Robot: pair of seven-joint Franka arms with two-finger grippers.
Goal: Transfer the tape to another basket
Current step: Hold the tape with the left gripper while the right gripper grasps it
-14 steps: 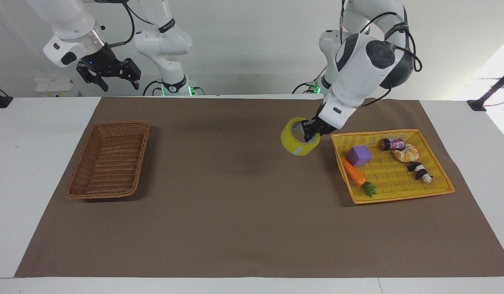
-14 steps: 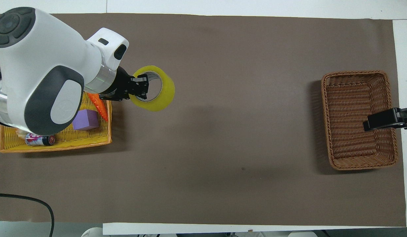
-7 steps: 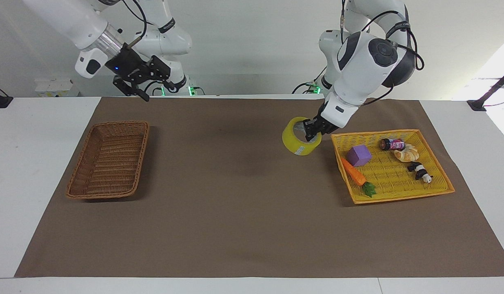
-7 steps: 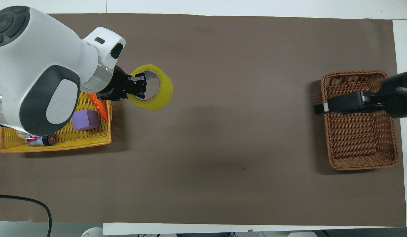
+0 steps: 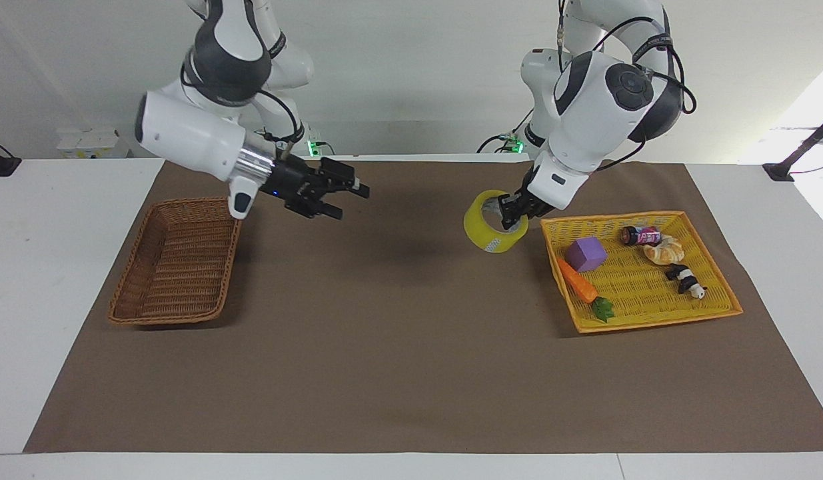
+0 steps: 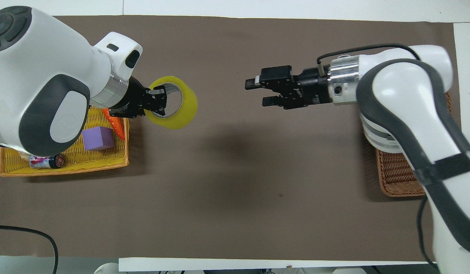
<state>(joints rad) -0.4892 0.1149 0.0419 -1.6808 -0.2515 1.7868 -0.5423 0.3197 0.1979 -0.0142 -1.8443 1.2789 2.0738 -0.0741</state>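
Surface: brown mat (image 5: 398, 347) covering a white table.
Tape (image 5: 492, 223): lifted over the mat just beside the yellow tray (image 5: 658, 320), clear of its rim for carrying.
Left gripper (image 5: 511, 217): fingers pinching the tape's wall, one inside the core.
Right gripper (image 5: 341, 193): over the mat between basket (image 5: 178, 260) and tape, fingers spread, probably ready to receive the tape.
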